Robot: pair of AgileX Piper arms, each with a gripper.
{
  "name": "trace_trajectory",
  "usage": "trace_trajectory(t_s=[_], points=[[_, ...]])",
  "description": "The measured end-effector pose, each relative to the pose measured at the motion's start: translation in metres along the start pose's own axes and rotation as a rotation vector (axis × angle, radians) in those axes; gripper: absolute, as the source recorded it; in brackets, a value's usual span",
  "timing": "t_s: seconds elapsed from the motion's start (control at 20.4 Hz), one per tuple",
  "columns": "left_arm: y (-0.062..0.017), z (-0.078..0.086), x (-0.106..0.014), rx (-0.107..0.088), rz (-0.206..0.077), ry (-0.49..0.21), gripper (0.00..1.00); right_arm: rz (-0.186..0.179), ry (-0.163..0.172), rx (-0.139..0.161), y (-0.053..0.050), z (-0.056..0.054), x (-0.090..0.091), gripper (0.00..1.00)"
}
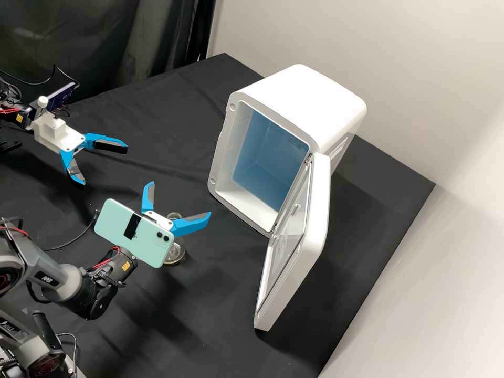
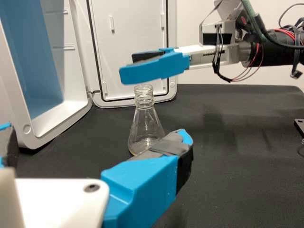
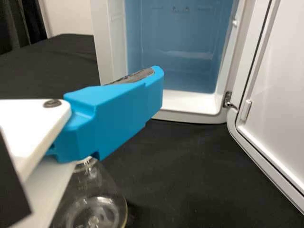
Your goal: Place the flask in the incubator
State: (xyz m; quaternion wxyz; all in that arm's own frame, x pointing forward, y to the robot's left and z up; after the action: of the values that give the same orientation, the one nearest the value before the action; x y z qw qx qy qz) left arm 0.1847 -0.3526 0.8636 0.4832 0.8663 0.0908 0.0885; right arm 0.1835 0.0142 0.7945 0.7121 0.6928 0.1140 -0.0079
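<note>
Right gripper (image 1: 180, 199), spread wide, hangs just above flask (image 1: 175, 255) w/ left gripper (image 1: 104, 165) nearby, also wide.

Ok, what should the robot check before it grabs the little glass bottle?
1. Flask standing upright on the bench: ok.
2. Right hand open: ok.
3. Right hand low enough to close round the flask's neck: not ok, one finger looks to sit above the rim.
4. Left hand out of the way: ok, open and apart from the flask.
5. Incubator door open: ok, swung wide.
</note>
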Motion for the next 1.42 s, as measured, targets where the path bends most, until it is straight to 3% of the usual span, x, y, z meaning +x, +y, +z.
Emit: trace_trajectory(t_s=[0.2, 0.34, 0.44, 0.49, 0.69, 0.88, 1.42], points=[[-0.0014, 0.000, -0.004, 0.007, -0.008, -0.003, 1.00, -0.049, 0.017, -0.045, -0.007, -0.001, -0.003, 1.00], [-0.0123, -0.010, -0.038, 0.053, -0.054, 0.017, 1.00, -0.071, 0.009, -0.067, -0.010, 0.002, -0.001, 1.00], [-0.0147, -0.016, -0.054, 0.101, -0.083, 0.019, 1.00, -0.090, 0.010, -0.078, -0.012, 0.003, -0.001, 1.00], [-0.0149, -0.019, -0.058, 0.106, -0.087, 0.037, 1.00, -0.098, 0.004, -0.075, -0.013, 0.005, 0.000, 1.00], [-0.0146, -0.020, -0.060, 0.117, -0.090, 0.032, 1.00, -0.131, -0.006, -0.066, -0.019, 0.007, 0.001, 1.00], [-0.0143, -0.018, -0.060, 0.124, -0.089, 0.020, 1.00, -0.162, -0.021, -0.081, -0.024, 0.011, 0.003, 1.00], [-0.0145, -0.017, -0.059, 0.125, -0.090, 0.011, 1.00, -0.166, -0.022, -0.083, -0.026, 0.011, 0.004, 1.00]])
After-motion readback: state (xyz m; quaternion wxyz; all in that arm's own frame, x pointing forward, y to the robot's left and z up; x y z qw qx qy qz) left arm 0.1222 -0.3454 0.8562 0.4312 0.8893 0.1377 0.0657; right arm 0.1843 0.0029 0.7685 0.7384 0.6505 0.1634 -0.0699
